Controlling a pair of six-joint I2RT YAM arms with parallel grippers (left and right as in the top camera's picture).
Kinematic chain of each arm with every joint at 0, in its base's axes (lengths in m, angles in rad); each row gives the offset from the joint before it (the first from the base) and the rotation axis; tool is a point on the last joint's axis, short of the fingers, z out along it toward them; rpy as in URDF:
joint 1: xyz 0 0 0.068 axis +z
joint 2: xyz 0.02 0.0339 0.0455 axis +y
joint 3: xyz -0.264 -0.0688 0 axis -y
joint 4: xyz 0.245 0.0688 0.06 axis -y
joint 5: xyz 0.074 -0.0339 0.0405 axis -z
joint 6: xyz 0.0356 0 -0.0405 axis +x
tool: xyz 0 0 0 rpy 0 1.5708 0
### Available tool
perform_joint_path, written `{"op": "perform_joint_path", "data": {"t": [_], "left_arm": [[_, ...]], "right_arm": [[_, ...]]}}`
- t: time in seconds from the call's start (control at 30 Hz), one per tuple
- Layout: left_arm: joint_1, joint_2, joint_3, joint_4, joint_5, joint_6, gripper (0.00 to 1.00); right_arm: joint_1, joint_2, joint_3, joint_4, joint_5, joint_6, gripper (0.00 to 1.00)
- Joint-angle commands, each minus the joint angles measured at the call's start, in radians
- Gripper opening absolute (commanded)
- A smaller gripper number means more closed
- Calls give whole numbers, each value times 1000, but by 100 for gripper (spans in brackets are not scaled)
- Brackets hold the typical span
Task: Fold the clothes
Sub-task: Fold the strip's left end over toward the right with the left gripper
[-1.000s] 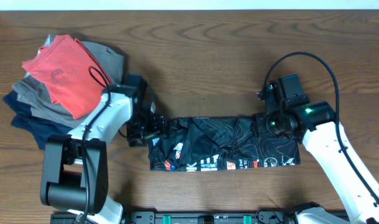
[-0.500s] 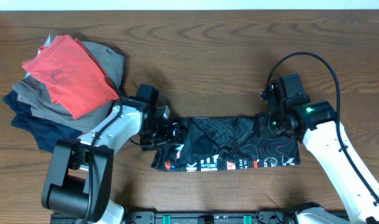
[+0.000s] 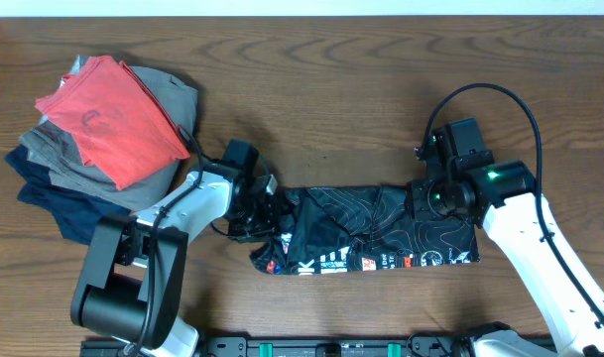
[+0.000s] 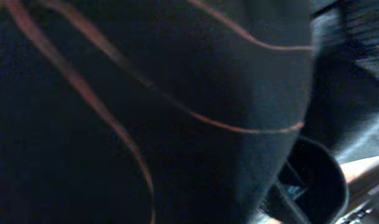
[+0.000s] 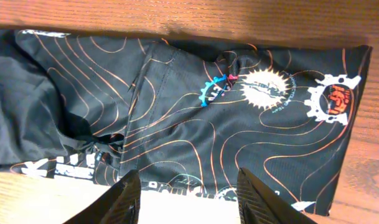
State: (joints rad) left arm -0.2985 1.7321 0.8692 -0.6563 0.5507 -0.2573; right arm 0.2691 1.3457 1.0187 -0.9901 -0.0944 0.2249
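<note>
At the far left of the wooden worktop (image 3: 331, 89), a red shirt (image 3: 108, 119) is lying on top of a loose pile of grey and navy garments (image 3: 54, 178). Just right of that pile, the left arm is reaching toward the middle. The left gripper (image 3: 265, 211) is sitting at the left end of the black jersey (image 3: 381, 233), where the cloth is bunching up. The left wrist camera is showing only dark fabric with thin orange lines close to the lens, but this gripper is closed on the cloth. The jersey is lying as a long band along the near centre of the worktop, with white lettering and small coloured logos running along its near edge. Over its right part, the right gripper (image 3: 432, 198) is hovering with its fingers (image 5: 124, 199) partly open and nothing between them. The right wrist camera is looking down on the logos and on the cloth's right edge, which is lying flat on the wood.
</note>
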Motion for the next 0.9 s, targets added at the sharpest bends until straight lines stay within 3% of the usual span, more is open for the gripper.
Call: {"op": "perform_joint_path", "data": {"t": [0.0, 0.2, 0.4, 0.6, 0.87], "left_arm": [[46, 4, 64, -78, -132, 9, 6], [190, -2, 311, -361, -346, 10, 6], [224, -2, 474, -514, -281, -10, 6], [74, -2, 493, -513, -58, -24, 6], [-259, -2, 492, -364, -84, -81, 6]], "right_arm": [[-24, 3, 0, -12, 83, 62, 48], [-129, 3, 0, -51, 144, 80, 49], [-213, 3, 0, -70, 143, 35, 49], [-227, 3, 0, -77, 143, 28, 49], [-227, 3, 0, -78, 143, 27, 49]]}}
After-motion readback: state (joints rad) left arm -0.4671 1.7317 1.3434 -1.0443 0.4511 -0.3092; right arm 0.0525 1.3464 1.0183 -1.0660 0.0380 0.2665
